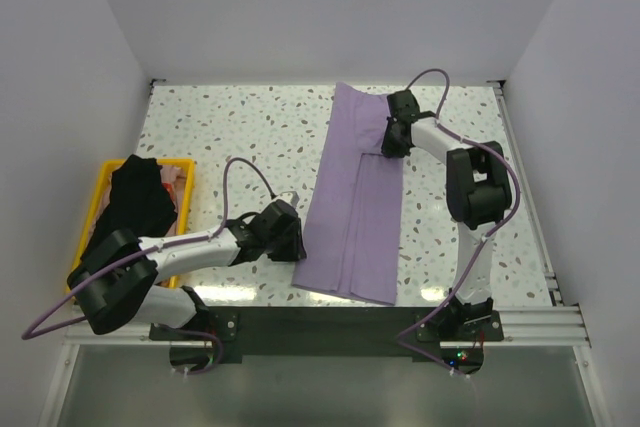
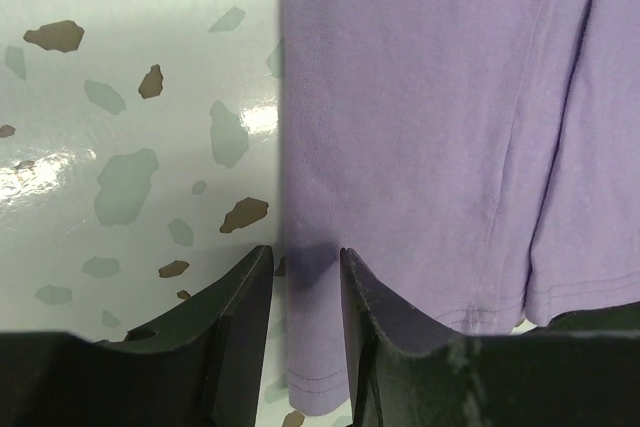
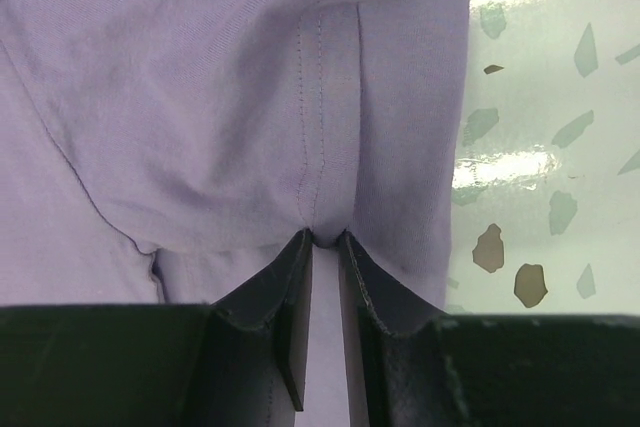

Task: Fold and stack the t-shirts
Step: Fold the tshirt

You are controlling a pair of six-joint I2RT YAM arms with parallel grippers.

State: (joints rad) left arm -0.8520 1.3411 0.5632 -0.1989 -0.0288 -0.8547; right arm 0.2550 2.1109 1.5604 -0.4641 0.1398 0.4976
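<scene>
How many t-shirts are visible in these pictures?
2. The lavender shirt lies on the table, in its middle; the black shirt hangs over the yellow crate at the left edge. More may be hidden in the crate under it.

Soft matt cloth lavender t-shirt (image 1: 355, 217); v. glossy table (image 1: 230, 127) (speckled).

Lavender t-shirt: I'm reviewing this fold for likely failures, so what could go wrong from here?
The left gripper straddles only the very edge of the lavender t-shirt, where the fabric lies flat, so closing and lifting might miss it. The right gripper pinches a puckered seam; pulling there could drag the folded layers crooked.
</scene>
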